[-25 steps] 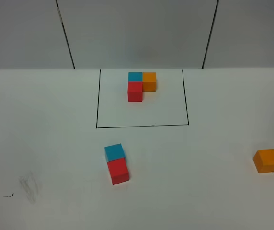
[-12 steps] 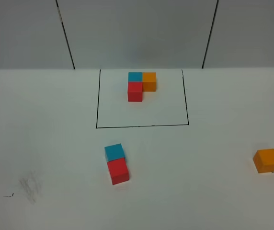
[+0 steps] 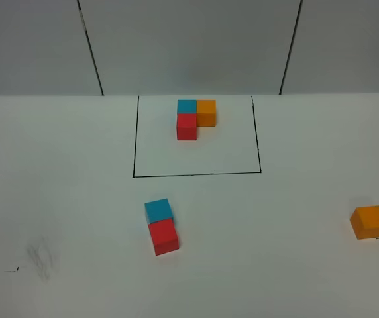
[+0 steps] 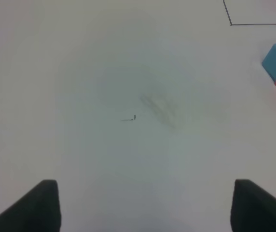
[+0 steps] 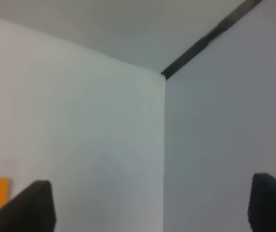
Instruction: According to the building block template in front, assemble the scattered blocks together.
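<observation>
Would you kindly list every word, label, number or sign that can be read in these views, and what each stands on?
None: no view shows any readable text. The loose red cube, blue cube and orange cube and the template cubes have plain faces. The table bears only a black-line rectangle, small black corner ticks and a grey smudge, none of them letters or digits.
</observation>
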`<move>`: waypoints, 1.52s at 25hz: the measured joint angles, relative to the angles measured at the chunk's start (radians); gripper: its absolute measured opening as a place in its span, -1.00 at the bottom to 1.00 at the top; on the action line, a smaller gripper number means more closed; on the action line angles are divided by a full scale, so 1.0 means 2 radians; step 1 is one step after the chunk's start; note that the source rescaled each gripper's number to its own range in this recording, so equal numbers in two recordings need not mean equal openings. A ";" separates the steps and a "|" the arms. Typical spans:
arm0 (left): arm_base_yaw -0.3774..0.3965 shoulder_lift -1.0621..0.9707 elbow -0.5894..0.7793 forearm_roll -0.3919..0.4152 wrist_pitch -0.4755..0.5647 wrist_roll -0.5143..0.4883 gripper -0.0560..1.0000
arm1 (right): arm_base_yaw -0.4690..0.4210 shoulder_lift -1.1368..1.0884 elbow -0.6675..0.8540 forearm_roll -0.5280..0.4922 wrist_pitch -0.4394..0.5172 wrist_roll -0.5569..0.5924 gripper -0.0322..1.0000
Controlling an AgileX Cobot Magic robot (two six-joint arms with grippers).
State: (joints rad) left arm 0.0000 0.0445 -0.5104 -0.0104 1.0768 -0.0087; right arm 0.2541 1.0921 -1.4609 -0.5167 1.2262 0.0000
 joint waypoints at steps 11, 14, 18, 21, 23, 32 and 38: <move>0.000 0.000 0.000 0.000 0.000 0.000 0.21 | 0.000 0.017 0.070 0.025 0.000 0.064 0.33; 0.000 0.000 0.000 0.000 0.000 0.000 0.21 | -0.019 0.040 0.070 0.047 -0.001 0.064 0.33; 0.000 0.000 0.000 0.000 0.000 0.000 0.21 | -0.081 0.084 0.071 0.086 -0.002 0.042 0.33; 0.000 0.000 0.000 0.005 0.000 0.000 0.21 | -0.122 0.109 0.071 0.124 -0.002 0.019 0.33; 0.000 0.000 0.000 0.005 0.000 0.000 0.21 | -0.138 0.123 0.071 0.146 -0.006 0.004 0.33; 0.000 0.000 0.000 0.005 0.000 0.000 0.21 | -0.149 0.155 0.151 0.164 -0.080 -0.010 0.33; 0.000 0.000 0.000 0.005 0.000 0.000 0.21 | -0.150 0.159 0.193 0.172 -0.119 0.000 0.33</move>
State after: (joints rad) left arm 0.0000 0.0445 -0.5104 0.0000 1.0768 -0.0087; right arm -0.0463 1.4097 -1.0753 -0.1729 0.9889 0.0000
